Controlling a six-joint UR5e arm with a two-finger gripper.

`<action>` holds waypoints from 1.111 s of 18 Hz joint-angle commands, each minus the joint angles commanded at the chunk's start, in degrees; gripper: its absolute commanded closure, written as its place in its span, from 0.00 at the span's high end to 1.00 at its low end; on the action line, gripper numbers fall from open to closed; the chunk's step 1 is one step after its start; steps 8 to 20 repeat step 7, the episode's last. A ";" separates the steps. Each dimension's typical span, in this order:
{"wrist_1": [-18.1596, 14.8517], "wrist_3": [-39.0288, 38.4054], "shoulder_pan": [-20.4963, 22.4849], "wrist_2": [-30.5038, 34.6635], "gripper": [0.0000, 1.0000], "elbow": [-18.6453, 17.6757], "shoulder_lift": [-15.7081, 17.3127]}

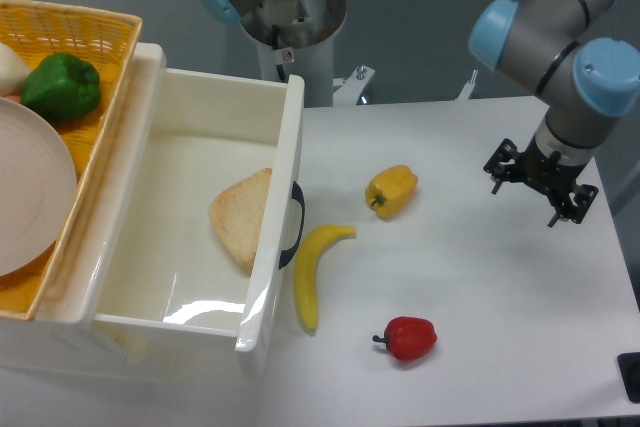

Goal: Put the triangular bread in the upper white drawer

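A white worktop (480, 307) fills the scene from centre out to 3 o'clock, its far corner rounded and its surface matte with soft shadows. Behind it, from 11 through 1 o'clock, a plain blue-grey backdrop (400, 37), whether wall or floor is hard to tell. Light is even and comes from above. Down at 4 o'clock, a small dark object (631, 375) sits cut off at the frame's edge.
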 joint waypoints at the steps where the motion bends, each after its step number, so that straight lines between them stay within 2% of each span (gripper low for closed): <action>1: 1.22 1.05 0.09 0.00 1.00 0.00 -0.35; 5: 2.03 6.85 0.97 0.88 1.00 0.09 -1.41; 20: 2.03 7.04 0.97 0.88 1.00 0.00 -1.59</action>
